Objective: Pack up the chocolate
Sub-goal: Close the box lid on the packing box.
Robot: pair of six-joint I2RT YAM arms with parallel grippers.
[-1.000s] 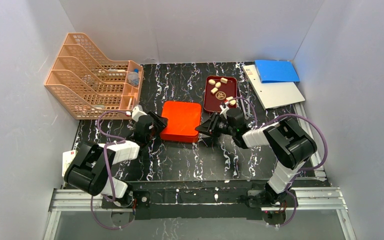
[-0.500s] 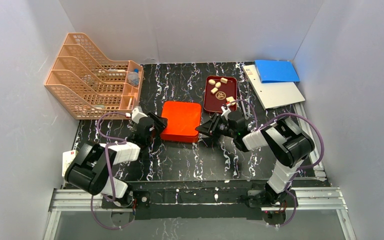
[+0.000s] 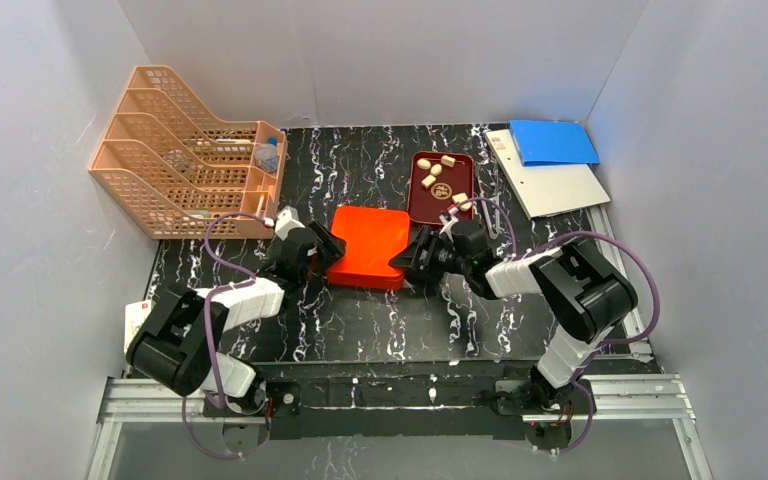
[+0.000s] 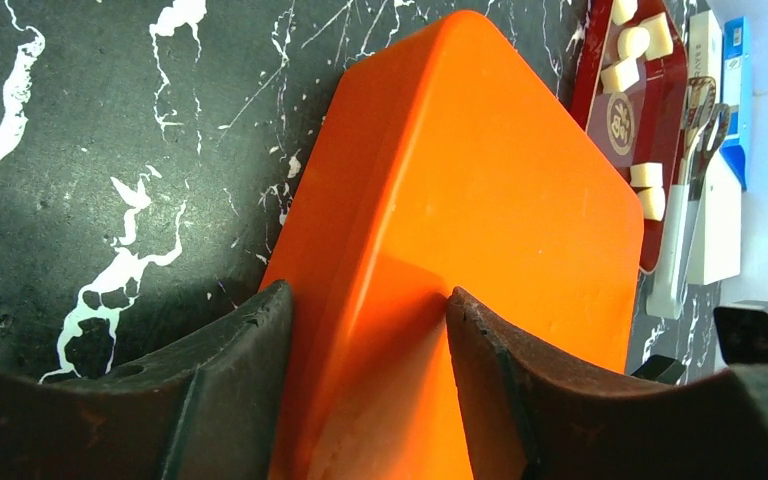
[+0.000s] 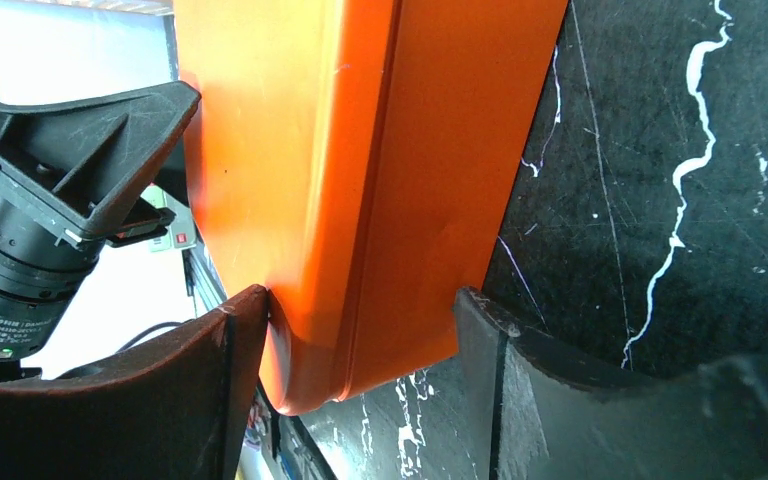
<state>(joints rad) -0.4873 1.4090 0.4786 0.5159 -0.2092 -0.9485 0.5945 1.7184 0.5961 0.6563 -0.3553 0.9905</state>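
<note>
Grip: left gripper [image 4: 362,298] pinched left edge of flat orange-red plastic box [image 3: 370,248] | right gripper [image 5: 360,295] sat round its right corner, squeeze unclear | small pale chocolate pieces [image 3: 438,172] lay farther back in shallow dark red tray [image 3: 421,206], closer to right arm

Orange box [image 3: 368,245] newly askew between the fingers [image 4: 230,400]

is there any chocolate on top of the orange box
No, the orange box shows a bare top, and the chocolate pieces in view lie in the dark red tray.
</note>
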